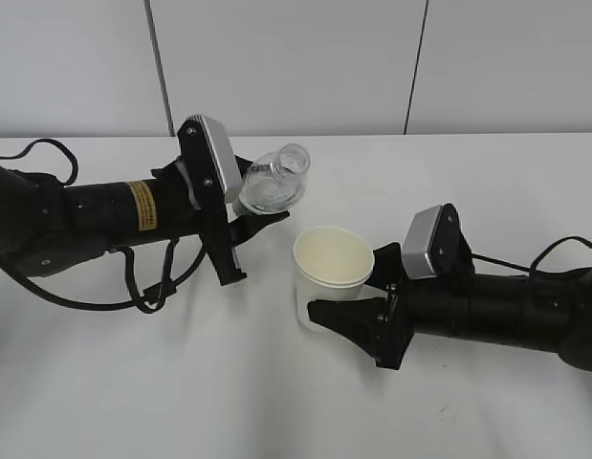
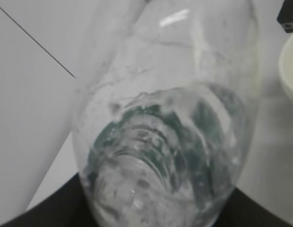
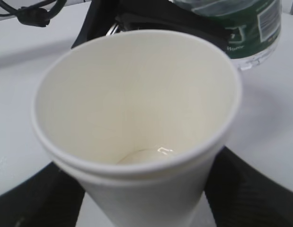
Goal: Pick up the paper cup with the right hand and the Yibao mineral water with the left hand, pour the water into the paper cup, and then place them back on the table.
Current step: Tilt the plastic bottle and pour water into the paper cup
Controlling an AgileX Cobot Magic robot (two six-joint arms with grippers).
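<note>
My left gripper is shut on the Yibao mineral water bottle and holds it in the air, tilted with its open mouth up and to the right, just left of the cup. The bottle fills the left wrist view, clear with green label showing through. My right gripper is shut on the off-white paper cup, upright, near the table. In the right wrist view the cup is empty; the bottle's green label shows behind it.
Black cables loop under the left arm and another cable runs by the right arm. A grey panelled wall stands behind the table's far edge.
</note>
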